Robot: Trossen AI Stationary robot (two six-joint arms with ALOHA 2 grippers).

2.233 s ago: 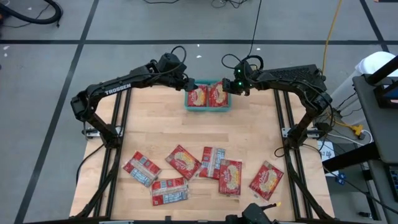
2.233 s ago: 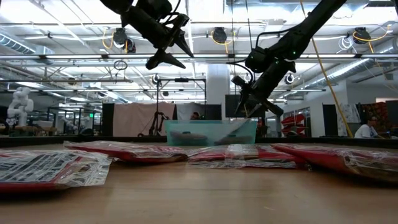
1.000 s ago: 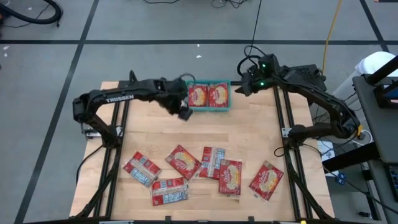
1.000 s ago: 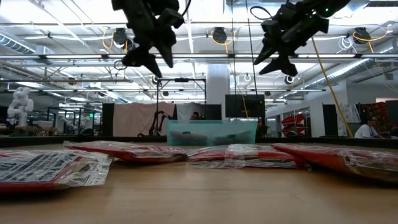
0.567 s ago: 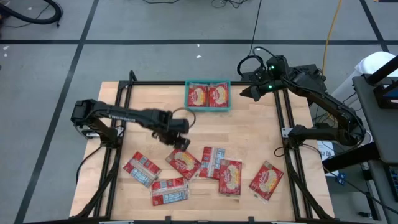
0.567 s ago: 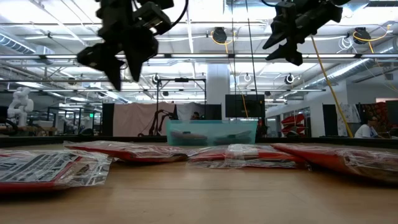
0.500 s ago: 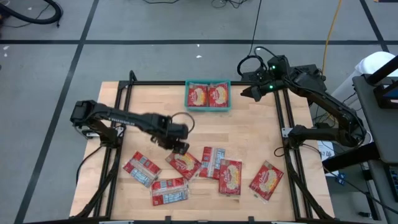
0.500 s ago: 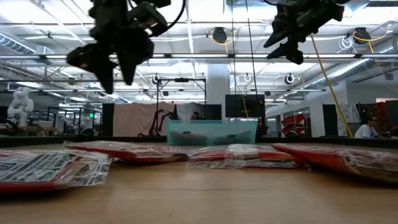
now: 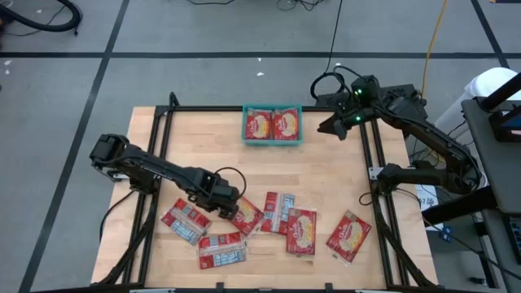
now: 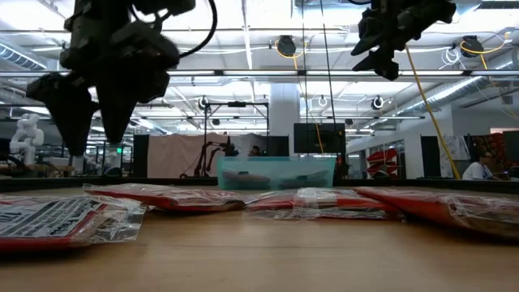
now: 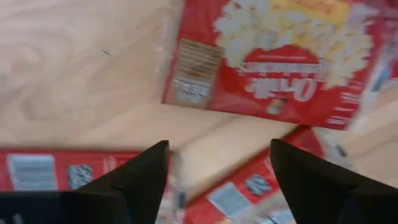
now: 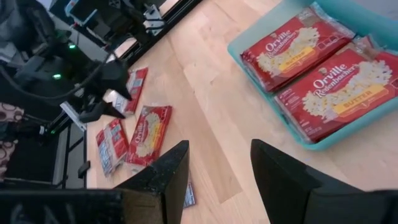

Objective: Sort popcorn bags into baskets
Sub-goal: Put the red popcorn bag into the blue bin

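Observation:
Several red popcorn bags lie flat on the wooden table near its front edge, among them one (image 9: 242, 215) at the middle left and another (image 9: 349, 235) at the right. My left gripper (image 9: 231, 212) hangs open just above the middle-left bag (image 11: 280, 56), pointing down, with nothing between its fingers. A teal basket (image 9: 273, 145) stands at the far middle with two bags (image 12: 292, 43) lying flat inside. My right gripper (image 9: 330, 129) is open and empty, high up to the right of the basket.
Black frame rails (image 9: 155, 163) run along the table's left and right sides. Bare wood (image 9: 277, 171) lies between the basket and the row of loose bags. Two bags at the front left (image 9: 186, 221) show their white-grey printed backs.
My left gripper has swung from beside the basket toward the table's near edge and come down over the loose bags, its wrist rolling on the way. My right gripper has drawn a little away from the basket toward the right edge. The loose bags have not moved.

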